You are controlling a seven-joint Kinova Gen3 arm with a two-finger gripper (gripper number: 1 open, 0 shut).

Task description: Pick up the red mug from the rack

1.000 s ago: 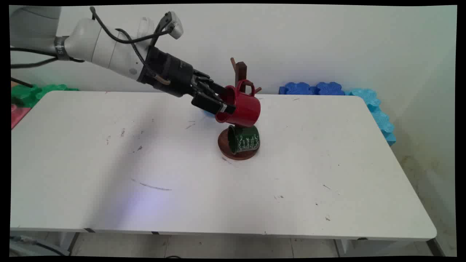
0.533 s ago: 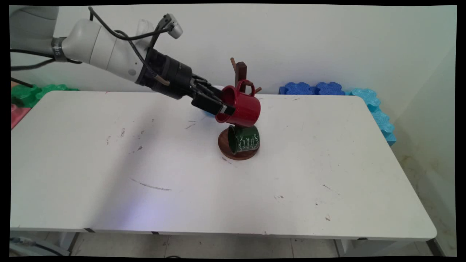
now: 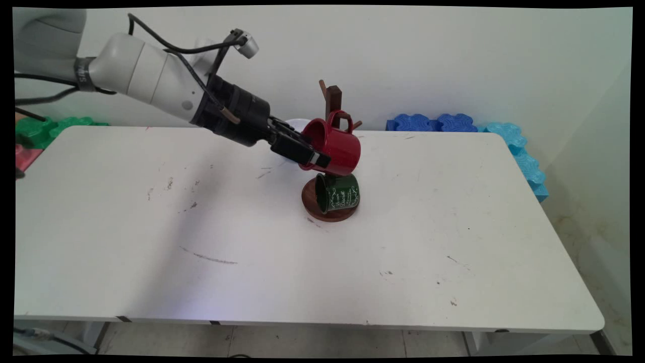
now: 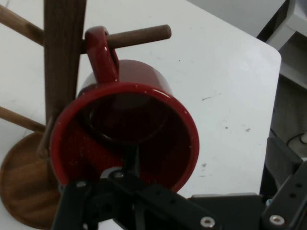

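Main view: your table [image 3: 151, 282] carries a wooden mug tree [image 3: 332, 98], its post largely hidden behind the red mug [image 3: 340, 148]; only the top, some pegs and the round base show. The red mug's handle hangs on a peg. A green mug [image 3: 336, 192] hangs below it, over the base. Hand view: your claw [image 4: 127, 170] is open at the red mug's rim, one finger inside; its other finger shows at the right edge, outside the mug.
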